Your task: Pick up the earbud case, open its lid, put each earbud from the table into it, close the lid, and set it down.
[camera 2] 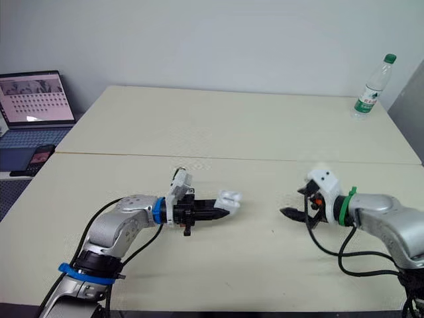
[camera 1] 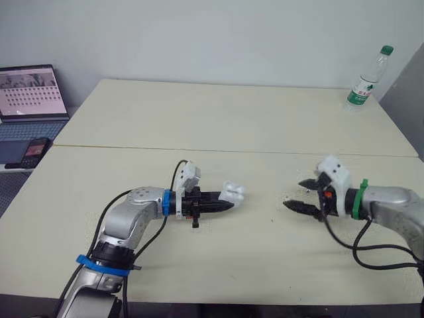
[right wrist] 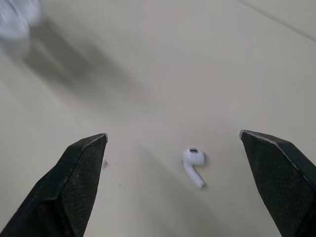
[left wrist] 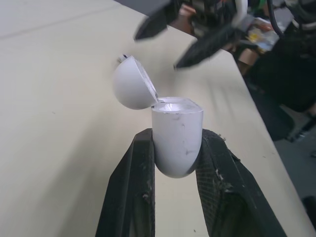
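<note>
The left gripper (camera 1: 224,205) is clamped on the earbud case (left wrist: 177,143). Its two black fingers (left wrist: 133,168) press the case's rounded lower body from either side. The open mouth of the case points away from the wrist, along the fingers. The lid (left wrist: 131,84) is swung back on its hinge to one side, so the wells inside are exposed. The case is held low over the pale table (camera 1: 218,119), about mid-table and in front of the robot. I can't tell whether it clears the surface.

Across from it, the right gripper (camera 1: 294,195) has its fingers spread wide with nothing between them, their tips aimed inward toward the case. The wrist camera shows one white earbud (right wrist: 193,165) lying flat on the table in the gap between the fingers, nearer one finger than the other. Its stem runs roughly back toward the wrist, so the fingers' closing line would cross the stem rather than follow it.

The right arm is plainly the nearer one to the earbud, and the left is taken up with the case. As I read it, the lid is done and the first pick comes next. That means going down onto the earbud, then a short carry across to the case mouth, which already faces that way.

A water bottle (camera 1: 366,79) stands at the far right corner, well clear.
</note>
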